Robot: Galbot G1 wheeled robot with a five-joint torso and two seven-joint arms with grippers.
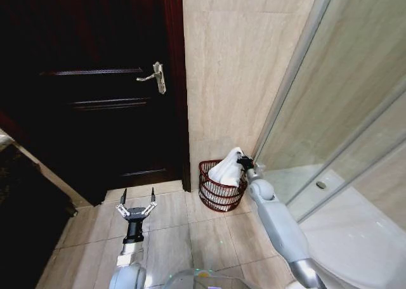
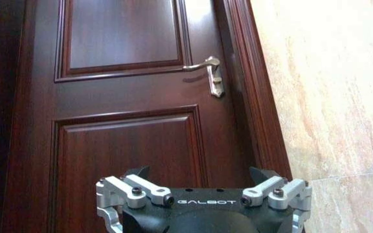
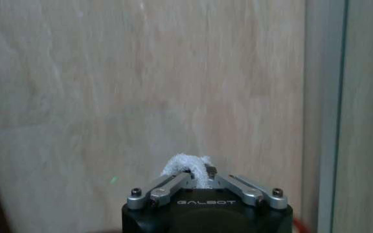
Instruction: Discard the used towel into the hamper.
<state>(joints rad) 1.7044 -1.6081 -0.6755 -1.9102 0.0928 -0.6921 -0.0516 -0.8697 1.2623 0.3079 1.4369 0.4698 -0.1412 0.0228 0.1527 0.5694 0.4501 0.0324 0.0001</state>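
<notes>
hamper (image 1: 219, 189) interior hidden under towel (image 1: 226, 168), right gripper (image 1: 244, 163) fingertips buried in towel, left gripper (image 2: 203, 182) base cut off

One hamper (image 1: 221, 187), one white towel (image 1: 227, 170), one door (image 1: 89, 86), two grippers.

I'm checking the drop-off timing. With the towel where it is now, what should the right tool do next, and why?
Probably open the right tool and let go. It is shut on the white towel, pinching a tuft of it, and most of the towel already sags inside the hamper in the corner. The left tool sits open near the door, idle.
</notes>
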